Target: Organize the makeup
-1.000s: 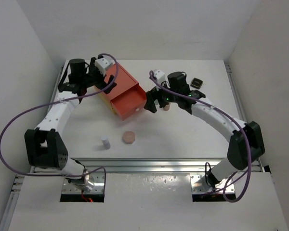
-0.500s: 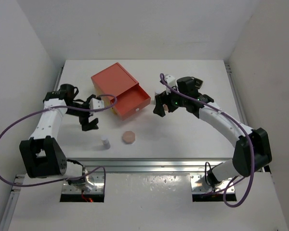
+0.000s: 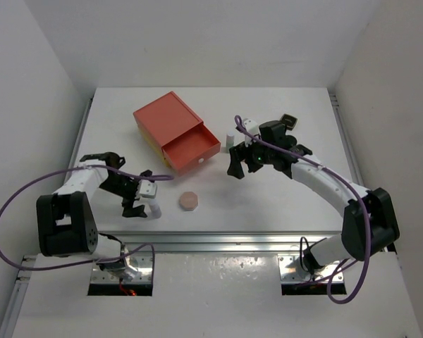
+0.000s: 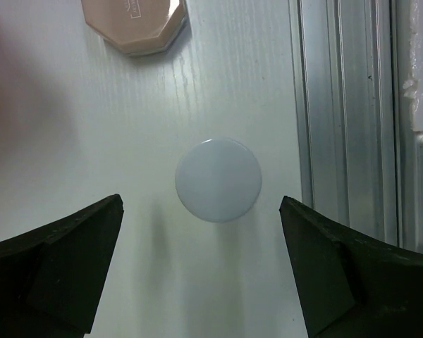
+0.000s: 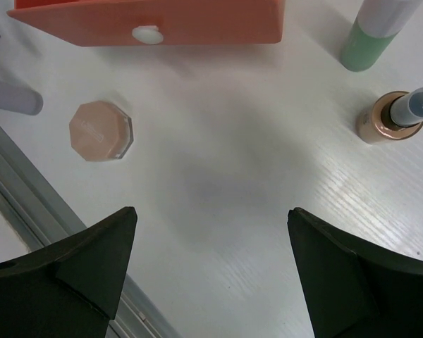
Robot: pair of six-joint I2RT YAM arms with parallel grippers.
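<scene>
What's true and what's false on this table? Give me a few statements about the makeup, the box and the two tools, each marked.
1. The drawer of the orange box is pulled out. True.
2. The left tool is clamped on the small white round-capped vial. False: it is open, and the vial shows between its fingers, untouched.
3. The peach octagonal compact lies inside the drawer. False: it lies on the white table, in front of the drawer.
4. The right tool is open and holds nothing. True.
</scene>
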